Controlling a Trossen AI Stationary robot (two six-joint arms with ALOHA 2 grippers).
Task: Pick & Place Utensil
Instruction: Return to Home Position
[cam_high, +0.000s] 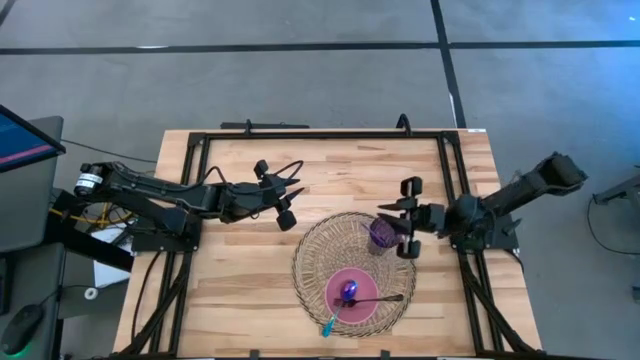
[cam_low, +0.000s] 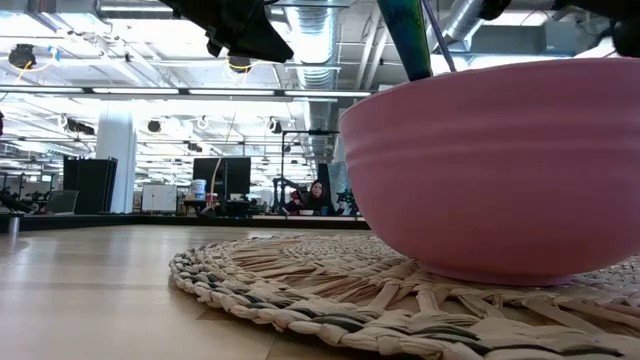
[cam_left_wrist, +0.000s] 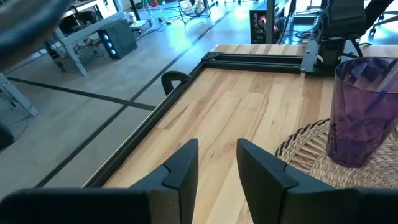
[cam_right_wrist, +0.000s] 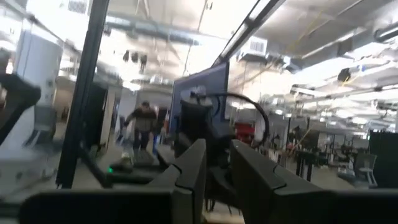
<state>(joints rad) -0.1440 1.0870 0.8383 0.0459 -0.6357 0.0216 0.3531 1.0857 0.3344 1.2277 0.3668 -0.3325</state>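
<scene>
The woven mat (cam_high: 315, 255) is a round disc of pale plaited fibre with darker strands, its coarse braid filling the foreground of the low view. On it sits the pink bowl (cam_high: 375, 312), smooth, matt and faintly ribbed on its wall. A spoon (cam_high: 349, 291) with a glossy purple head lies inside, and a thin dark shaft runs from it toward the right arm's side. A short teal-blue stick (cam_high: 328, 325) slants over the rim on the side away from the cup; I cannot tell whether it belongs to the spoon. The violet cup (cam_high: 382, 235), translucent and slightly tapered, stands upright on the mat near the bowl but apart from it. The right gripper (cam_high: 392, 218) is high above the table, its fingers drawn almost together and holding nothing. The left gripper (cam_high: 285, 197) waits off the mat, its fingers partly open and empty. The surface (cam_high: 235, 290) is light butcher-block wood edged by black rails (cam_high: 195, 200). Around it are a grey floor (cam_high: 300, 80) and an open hall with ceiling ducts, and a person (cam_low: 318, 195) sits far back.
</scene>
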